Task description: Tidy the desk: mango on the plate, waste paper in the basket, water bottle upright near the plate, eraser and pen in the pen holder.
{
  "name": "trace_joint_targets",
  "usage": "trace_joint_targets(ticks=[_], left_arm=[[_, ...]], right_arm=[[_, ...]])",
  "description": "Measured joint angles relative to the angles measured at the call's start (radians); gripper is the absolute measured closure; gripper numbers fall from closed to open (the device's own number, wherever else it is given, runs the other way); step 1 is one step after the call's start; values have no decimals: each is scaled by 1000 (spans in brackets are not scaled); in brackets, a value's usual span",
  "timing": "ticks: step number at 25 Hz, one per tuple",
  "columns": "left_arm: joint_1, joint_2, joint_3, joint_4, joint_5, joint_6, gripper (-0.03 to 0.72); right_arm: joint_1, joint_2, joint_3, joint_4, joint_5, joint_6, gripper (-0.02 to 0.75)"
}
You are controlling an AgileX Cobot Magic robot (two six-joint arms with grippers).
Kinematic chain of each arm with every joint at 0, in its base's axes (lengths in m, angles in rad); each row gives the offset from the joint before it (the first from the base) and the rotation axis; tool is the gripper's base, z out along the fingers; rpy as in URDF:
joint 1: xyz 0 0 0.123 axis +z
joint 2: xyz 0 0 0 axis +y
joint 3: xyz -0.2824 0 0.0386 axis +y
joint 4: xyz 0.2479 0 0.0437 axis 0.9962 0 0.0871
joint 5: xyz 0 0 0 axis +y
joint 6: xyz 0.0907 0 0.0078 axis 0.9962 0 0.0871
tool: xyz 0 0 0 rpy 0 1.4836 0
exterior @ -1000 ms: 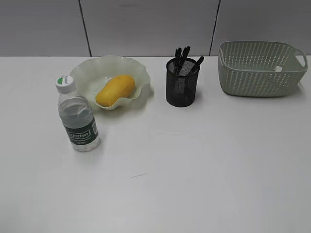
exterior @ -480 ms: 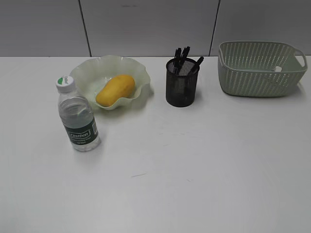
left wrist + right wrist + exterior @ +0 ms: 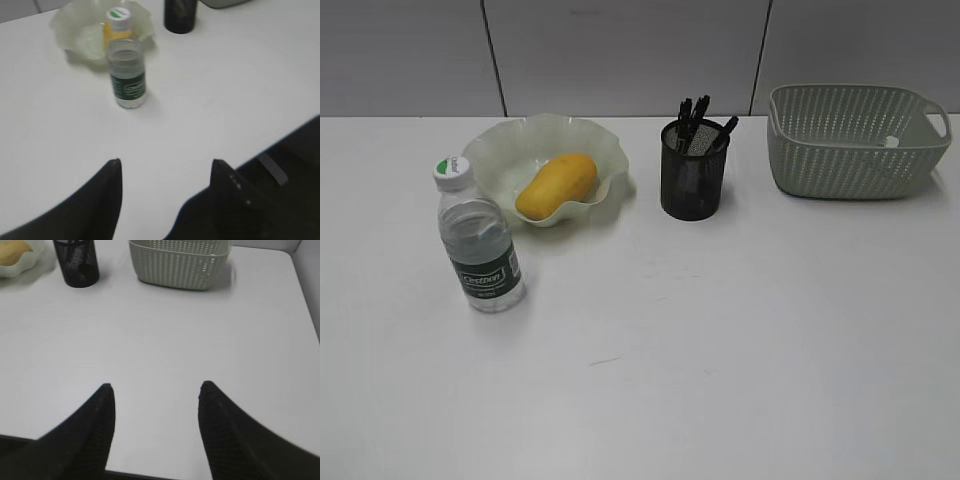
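The yellow mango [image 3: 557, 185] lies in the wavy pale green plate [image 3: 510, 150] at the back left of the white desk [image 3: 720, 340]. The water bottle [image 3: 478, 240] stands upright in front of the plate; it also shows in the left wrist view [image 3: 126, 70]. The black mesh pen holder [image 3: 693, 178] holds several black pens. A bit of white waste paper [image 3: 891, 141] shows inside the green basket [image 3: 850, 150]. The eraser is not visible. My left gripper [image 3: 166, 167] is open and empty over the desk's near edge. My right gripper [image 3: 156, 390] is open and empty, far in front of the basket [image 3: 177, 262].
The desk's front edge runs under both grippers in the wrist views. A grey panelled wall stands behind the desk. The pen holder also shows in the right wrist view [image 3: 76, 262] and in the left wrist view [image 3: 179, 17].
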Motion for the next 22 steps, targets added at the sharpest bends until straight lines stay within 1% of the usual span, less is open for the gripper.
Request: trace_joint_targets(ticks=[1, 4, 6, 7, 9, 14, 22], left_arm=[[55, -14, 0, 0, 0, 0, 279], [277, -79, 0, 7, 2, 0, 290], [377, -87, 0, 11, 3, 0, 292], [406, -87, 0, 11, 3, 0, 293], [427, -87, 0, 11, 3, 0, 293], [428, -87, 0, 12, 4, 0, 298], [428, -87, 0, 13, 3, 0, 340]], right_arm=[[-31, 2, 0, 0, 0, 0, 307], [-148, 2, 0, -1, -1, 0, 307], [-202, 2, 0, 0, -1, 0, 308], [-221, 2, 0, -1, -1, 0, 308], [-237, 0, 0, -1, -1, 0, 308], [-240, -1, 0, 0, -1, 0, 308], [-240, -1, 0, 0, -1, 0, 309]])
